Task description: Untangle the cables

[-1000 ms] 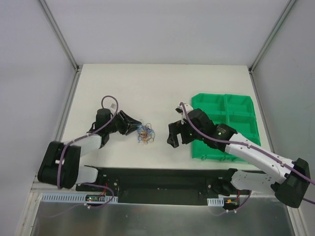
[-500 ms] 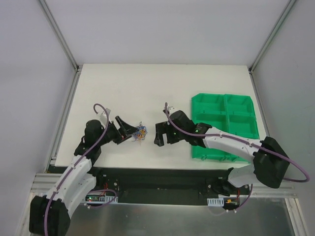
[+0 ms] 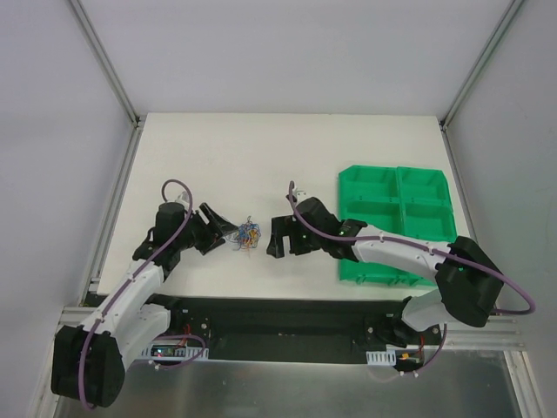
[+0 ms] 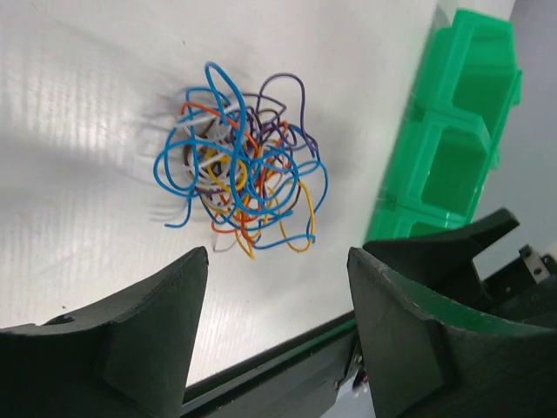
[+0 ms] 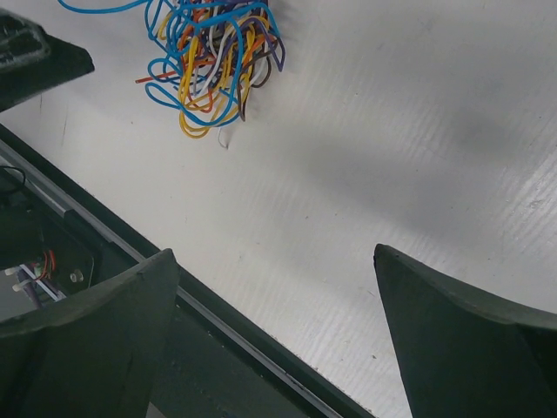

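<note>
I have the small knot of thin blue, orange, yellow, purple and white cables lying on the white desk, in the gap between my two arms and well left of the green plastic compartment tray. No strand lies free of the bundle, so I judge the untangling barely begun.

The black left gripper hovers just beside the knot on its left. Its fingers are parted with nothing between them, and in its wrist view they frame bare desk just short of the bundle. The black right gripper faces it from the other side, spread wide and empty, with the knot at the top edge of its wrist view.

I read this as a pincer set-up, one arm on each side so each can take a different loop and pull apart. The outer blue loops look easiest to pinch. The risk is dragging the whole knot rather than one strand.
</note>
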### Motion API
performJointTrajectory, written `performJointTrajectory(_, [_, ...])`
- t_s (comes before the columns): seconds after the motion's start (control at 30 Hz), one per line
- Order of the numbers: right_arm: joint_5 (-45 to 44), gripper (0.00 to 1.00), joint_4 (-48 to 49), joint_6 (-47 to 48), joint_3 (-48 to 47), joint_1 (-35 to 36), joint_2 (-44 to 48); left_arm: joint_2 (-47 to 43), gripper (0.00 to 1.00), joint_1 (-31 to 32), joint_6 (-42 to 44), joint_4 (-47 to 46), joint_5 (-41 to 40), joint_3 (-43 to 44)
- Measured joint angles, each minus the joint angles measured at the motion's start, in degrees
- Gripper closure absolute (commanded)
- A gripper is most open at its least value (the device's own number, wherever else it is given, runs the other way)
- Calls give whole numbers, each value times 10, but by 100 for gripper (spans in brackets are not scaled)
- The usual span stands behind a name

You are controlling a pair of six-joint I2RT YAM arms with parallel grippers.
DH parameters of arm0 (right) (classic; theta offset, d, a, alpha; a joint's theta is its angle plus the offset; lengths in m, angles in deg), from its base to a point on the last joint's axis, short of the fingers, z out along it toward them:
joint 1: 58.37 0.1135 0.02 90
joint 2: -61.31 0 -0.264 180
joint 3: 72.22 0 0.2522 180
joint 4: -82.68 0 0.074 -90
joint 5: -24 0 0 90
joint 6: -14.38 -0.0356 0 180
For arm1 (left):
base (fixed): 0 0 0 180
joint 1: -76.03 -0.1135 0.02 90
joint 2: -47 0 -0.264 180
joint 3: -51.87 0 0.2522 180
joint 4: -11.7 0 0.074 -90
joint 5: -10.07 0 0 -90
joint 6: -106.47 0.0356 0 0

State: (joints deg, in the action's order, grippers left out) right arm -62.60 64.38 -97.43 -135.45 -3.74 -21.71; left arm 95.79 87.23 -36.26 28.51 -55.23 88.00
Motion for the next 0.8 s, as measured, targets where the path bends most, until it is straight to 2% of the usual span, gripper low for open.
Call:
performJointTrajectory(0.13, [-4,4,-8,5,-3,1,0,40,41,0,-2,8,-31,32])
performJointTrajectory(0.2, [-4,4,-17,9,-9,1,-2,88,52,0,-1,7,-32,66])
performJointTrajectory(0.23, [-5,4,-19,11,-12,1,-3,111,61,0,-2,4,-32,82])
performJointTrajectory(0.3, [-7,4,-22,14,-18,1,-3,148,91,0,-2,-1,-27,102])
performJointTrajectory(0.33, [-9,4,-23,14,-20,1,-3,165,100,0,-3,-6,-24,108])
performJointTrajectory(0.43, [-11,4,-23,17,-24,1,-3,194,100,0,2,-17,-10,110])
performJointTrajectory(0.57, [-16,4,-28,31,-37,-1,-7,186,100,0,8,-40,13,108])
performJointTrajectory(0.8, [4,4,-2,38,-122,-39,-94,92,100,0,13,-83,78,106])
